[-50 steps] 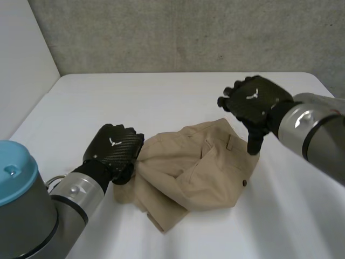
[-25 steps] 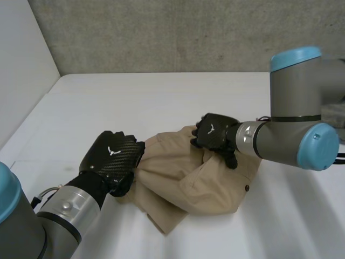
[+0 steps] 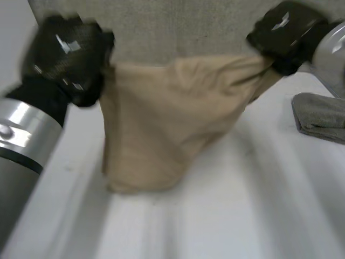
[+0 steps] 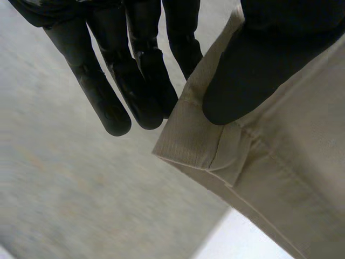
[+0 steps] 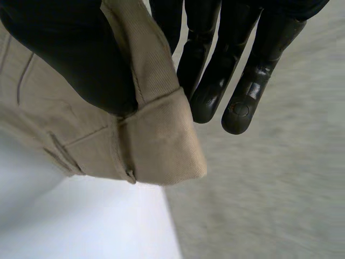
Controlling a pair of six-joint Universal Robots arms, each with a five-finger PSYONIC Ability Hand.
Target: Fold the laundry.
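2 hands hold the shorts (image 3: 172, 118) up by the waistband. The left hand (image 3: 67, 51) pinches 1 corner between thumb and fingers, and the right hand (image 3: 285, 32) pinches the other corner the same way. The shorts hang spread between the hands, low end at or just above the table (image 3: 242, 216), can't tell which. A grey cloth (image 3: 321, 116) lies below the right hand. Step is probably spreading before the fold. Next move calls for laying the shorts flat with even tension, clear of the grey cloth.

Your field of view: a white worktop (image 3: 232, 216) runs back to a grey, speckled concrete wall (image 3: 178, 27). Soft, even light falls on the matte worktop. In both wrist views you meet the same grey wall above the white surface.
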